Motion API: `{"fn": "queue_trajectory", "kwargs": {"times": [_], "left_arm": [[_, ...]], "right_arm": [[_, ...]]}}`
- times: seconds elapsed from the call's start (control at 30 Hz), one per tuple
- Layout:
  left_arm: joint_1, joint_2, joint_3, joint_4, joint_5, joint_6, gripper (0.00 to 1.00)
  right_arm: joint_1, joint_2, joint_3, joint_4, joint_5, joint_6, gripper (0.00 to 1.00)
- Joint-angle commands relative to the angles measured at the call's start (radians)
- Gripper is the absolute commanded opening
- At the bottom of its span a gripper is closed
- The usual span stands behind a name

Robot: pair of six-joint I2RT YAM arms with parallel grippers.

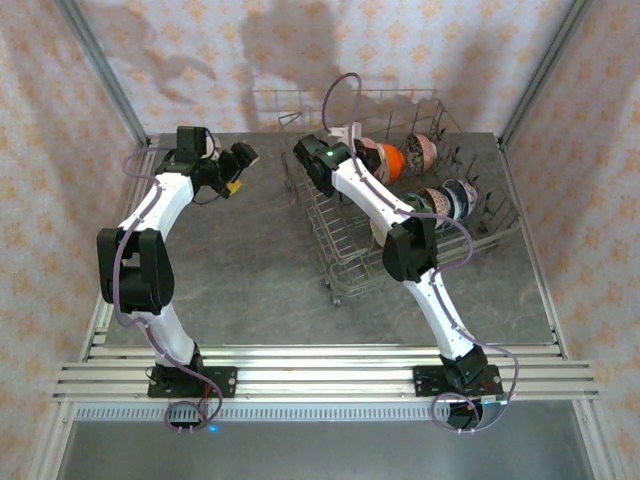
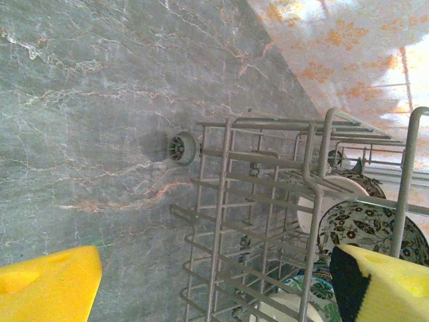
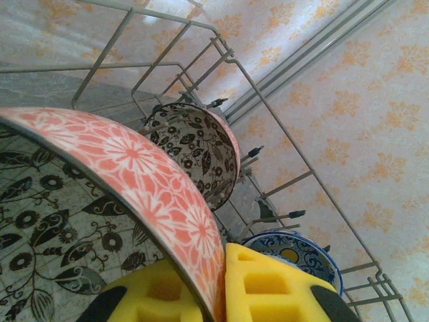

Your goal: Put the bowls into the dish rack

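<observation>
The grey wire dish rack stands right of the table's middle, with several bowls upright in its far rows: a bright orange one, a pink-rimmed one and a blue-white one. My right gripper reaches into the rack's far left corner and is shut on the rim of a bowl, orange-floral outside and leaf-patterned inside. Beyond it stand a leaf-patterned bowl and a blue bowl with an orange centre. My left gripper hangs open over the table left of the rack, holding nothing.
The rack's small wheel rests on the grey marble tabletop. Patterned walls and metal frame posts close in the table at the back and sides. Bare tabletop lies to the left of the rack and in front of it.
</observation>
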Motion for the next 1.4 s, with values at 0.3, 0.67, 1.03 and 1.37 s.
{"fn": "queue_trajectory", "kwargs": {"times": [0.3,0.67,1.03,1.37], "left_arm": [[-0.019,-0.042,-0.021,0.017,-0.011,-0.013,0.89],[-0.035,-0.042,-0.012,0.017,-0.021,-0.019,0.89],[-0.044,-0.032,0.006,0.006,-0.026,-0.020,0.89],[-0.048,-0.013,0.028,-0.003,-0.017,-0.010,0.89]], "right_arm": [[0.057,-0.014,0.010,-0.059,-0.035,0.026,0.19],[0.049,0.019,0.066,-0.048,-0.094,0.049,0.22],[0.042,-0.002,0.050,-0.039,-0.022,0.049,0.16],[0.042,-0.063,-0.027,0.098,-0.037,-0.120,0.15]]}}
